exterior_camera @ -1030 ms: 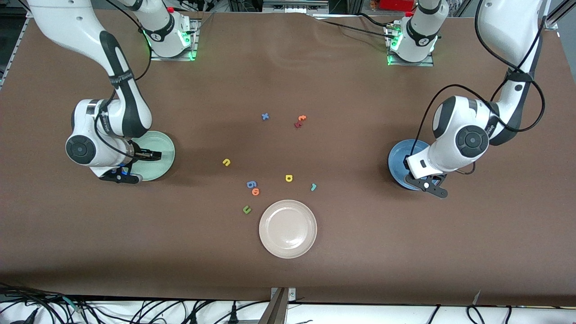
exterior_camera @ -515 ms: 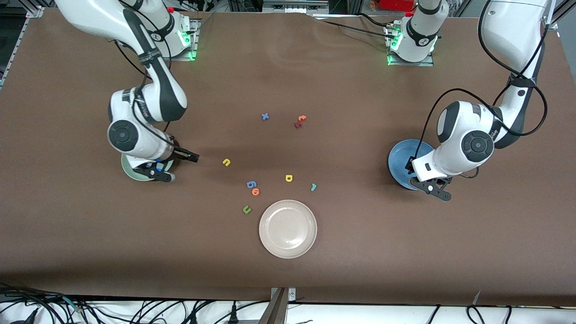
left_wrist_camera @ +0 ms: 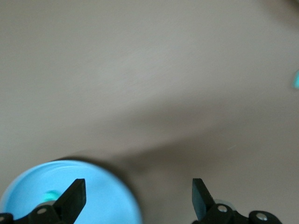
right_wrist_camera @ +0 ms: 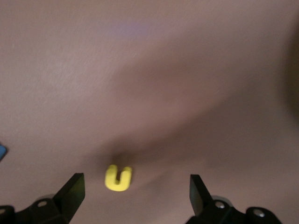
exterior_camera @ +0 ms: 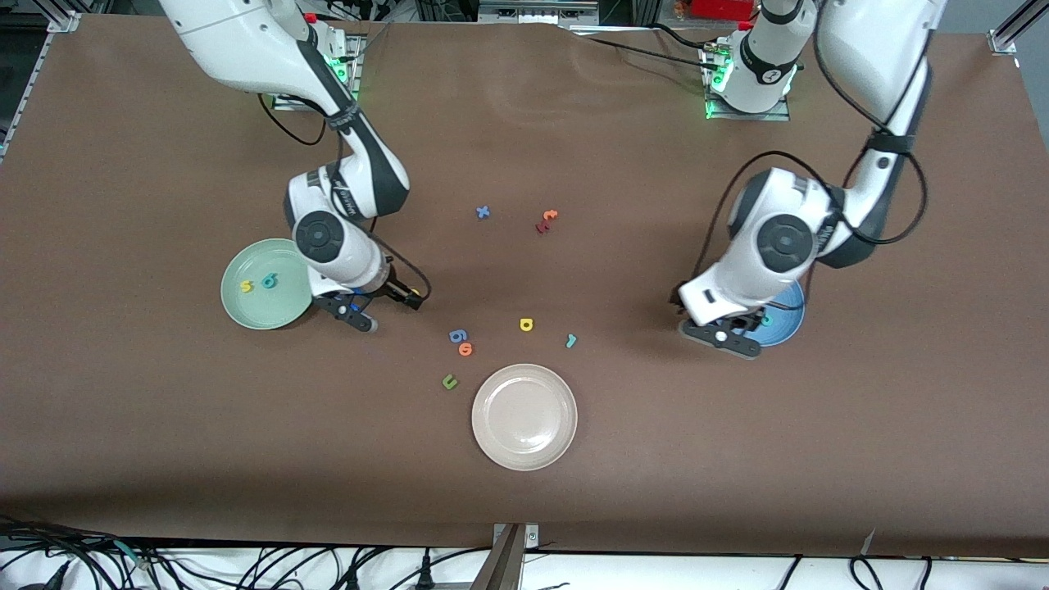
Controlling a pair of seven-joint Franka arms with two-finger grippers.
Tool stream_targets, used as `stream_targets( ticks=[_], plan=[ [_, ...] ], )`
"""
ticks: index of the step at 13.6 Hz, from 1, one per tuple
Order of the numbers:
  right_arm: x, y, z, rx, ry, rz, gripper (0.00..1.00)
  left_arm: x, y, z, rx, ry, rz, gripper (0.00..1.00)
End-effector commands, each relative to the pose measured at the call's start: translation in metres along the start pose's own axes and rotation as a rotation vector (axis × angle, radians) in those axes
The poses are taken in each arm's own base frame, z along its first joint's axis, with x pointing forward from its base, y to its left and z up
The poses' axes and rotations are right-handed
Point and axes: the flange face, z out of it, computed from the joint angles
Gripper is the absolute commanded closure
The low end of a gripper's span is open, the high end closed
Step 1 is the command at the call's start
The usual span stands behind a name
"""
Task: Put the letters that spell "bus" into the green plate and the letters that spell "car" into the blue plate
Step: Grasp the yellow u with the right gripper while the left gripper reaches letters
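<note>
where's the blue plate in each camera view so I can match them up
Front view: the blue plate lies at the left arm's end of the table, partly covered by the left gripper.
Left wrist view: the blue plate shows beside one open finger.
Right wrist view: not in it.
Shared landmark: the teal letter on the plate.

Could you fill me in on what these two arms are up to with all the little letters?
They are sorting foam letters onto plates. The green plate holds a yellow s and a teal b; the open right gripper hangs over the yellow u beside that plate. The open left gripper hangs at the edge of the blue plate, where a teal letter lies. The yellow a and teal r lie on the table near the beige plate.
</note>
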Motion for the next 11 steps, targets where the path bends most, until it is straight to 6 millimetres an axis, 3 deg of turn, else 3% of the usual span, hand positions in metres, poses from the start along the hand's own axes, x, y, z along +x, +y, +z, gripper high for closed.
stream_targets(
  ticks=[1,4,6,8,11],
  plan=[
    [0.007,-0.003,0.009,0.018,0.004,0.031,0.01,0.025,0.056,0.004,-0.016,0.023,-0.141,0.0],
    [0.001,-0.007,0.018,0.021,0.009,0.04,0.07,0.046,0.142,0.017,-0.054,0.051,-0.268,0.0],
    [-0.001,-0.01,0.018,0.027,0.013,0.041,0.13,0.061,0.188,0.025,-0.086,0.04,-0.318,0.0],
    [-0.001,-0.01,0.018,0.026,0.012,0.041,0.23,0.068,0.216,0.028,-0.114,0.029,-0.327,0.0],
    [-0.002,-0.01,0.018,0.028,0.012,0.042,0.23,0.077,0.243,0.045,-0.129,0.037,-0.333,0.0]
  ],
)
